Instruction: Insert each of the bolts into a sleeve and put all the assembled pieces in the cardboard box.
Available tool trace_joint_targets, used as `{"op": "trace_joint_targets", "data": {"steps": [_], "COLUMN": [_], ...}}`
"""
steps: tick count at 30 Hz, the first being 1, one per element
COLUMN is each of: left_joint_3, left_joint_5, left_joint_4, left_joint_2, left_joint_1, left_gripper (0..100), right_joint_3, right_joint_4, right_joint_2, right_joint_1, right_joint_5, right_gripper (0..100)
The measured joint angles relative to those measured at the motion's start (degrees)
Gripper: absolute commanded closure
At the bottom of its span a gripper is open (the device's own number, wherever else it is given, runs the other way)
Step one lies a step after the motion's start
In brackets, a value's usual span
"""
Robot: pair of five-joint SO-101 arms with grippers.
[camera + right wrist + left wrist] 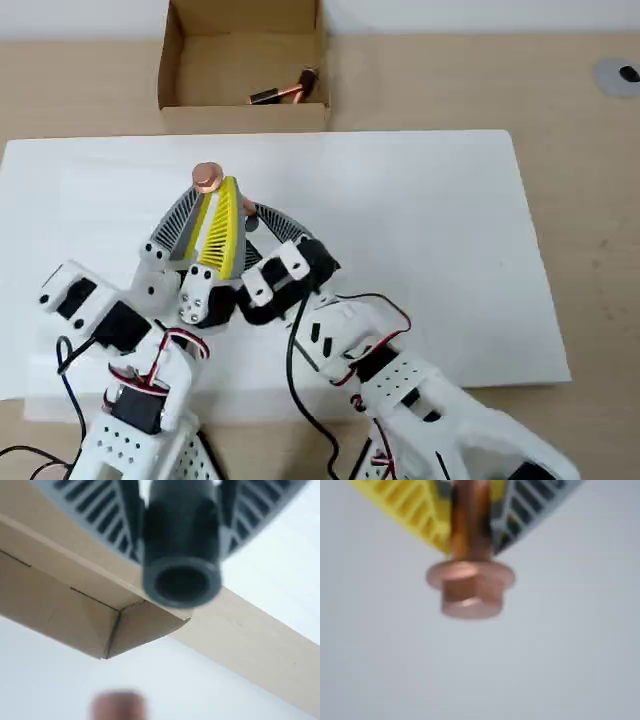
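The left jaws are clamped on the shank of a copper bolt (470,587); a yellow finger (410,505) presses it from one side and a grey finger (535,505) from the other; the flanged hex head sticks out free beyond the tips. From above, the bolt (207,177) is held over the white mat (430,250), left of the mat's middle and toward its far edge, head pointing at the far edge of the surface (585,200).

The right jaws are closed on a black sleeve (182,555), gripped between two grey ribbed fingers (90,510); its open bore faces outward past the tips; a blurred copper shape (117,705) lies farther off, too soft to name with certainty. From above, the right arm (400,380) comes in from the near edge and its jaws sit just beside the left arm's (120,325); I cannot tell whether the two touch.

The cardboard box (180,60) stands open at the far edge of the surface, left of middle, just beyond the mat; inside, two assembled pieces (285,93), each a copper bolt in a dark sleeve, lie near the box's near right corner.
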Motion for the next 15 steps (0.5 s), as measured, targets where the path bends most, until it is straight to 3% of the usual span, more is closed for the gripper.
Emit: {"op": "trace_joint_targets", "data": {"steps": [3, 10, 15], "left_joint_3": [0.0, -4.0, -10.5], "left_joint_5": [0.0, 0.3, 0.5], "left_joint_4": [1.3, 17.7, 24.3], "left_joint_2": [0.0, 0.0, 0.0], "left_joint_1": [-0.6, -1.8, -2.9], "left_gripper": [99, 99, 99], "right_joint_3": [0.0, 0.1, 0.1], "right_joint_4": [0.0, 0.0, 0.0], "right_joint_2": [0.0, 0.0, 0.0], "right_joint_1": [-0.1, 1.2, 1.3], "right_joint_5": [0.1, 0.1, 0.2], "right_gripper": [98.9, 98.9, 98.9]}}
